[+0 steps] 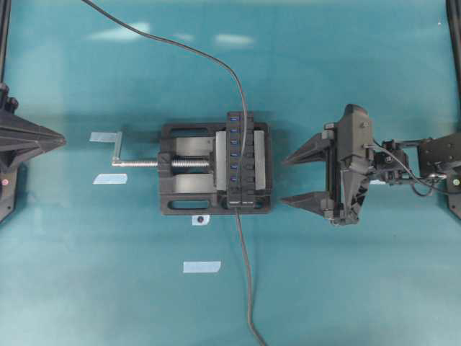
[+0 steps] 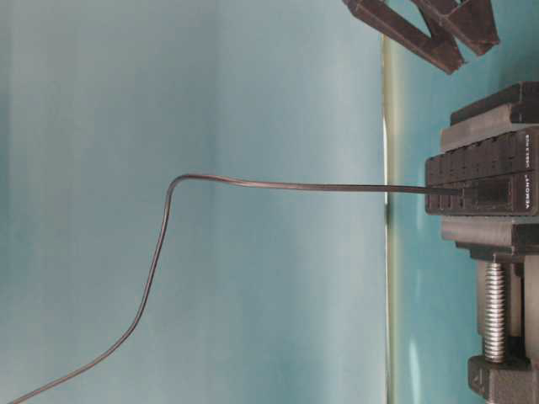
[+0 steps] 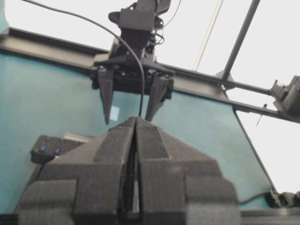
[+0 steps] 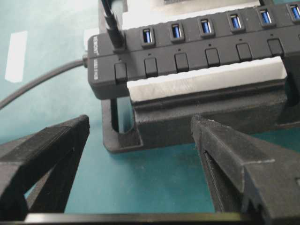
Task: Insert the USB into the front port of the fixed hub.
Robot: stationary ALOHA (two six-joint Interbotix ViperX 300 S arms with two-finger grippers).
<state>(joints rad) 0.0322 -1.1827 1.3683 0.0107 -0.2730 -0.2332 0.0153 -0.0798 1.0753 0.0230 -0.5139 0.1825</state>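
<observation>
The fixed hub (image 1: 241,162) is a long black bar with blue ports, clamped in a vise. The USB (image 4: 112,33) stands upright in the port at the hub's front end, nearest the end where the hub's lead comes out. Its thin black cable (image 1: 238,79) arcs up and away to the far left. My right gripper (image 1: 282,180) is open to the right of the vise, a little apart from it, with only table between its fingers (image 4: 70,140). My left gripper (image 1: 61,139) rests at the left edge, shut on nothing (image 3: 135,119).
The black vise (image 1: 184,194) has a silver screw and handle (image 1: 144,163) pointing left. The hub's own thicker lead (image 1: 246,288) runs toward the table's front edge. Several pale blue tape strips (image 1: 109,179) lie on the teal table left of and in front of the vise.
</observation>
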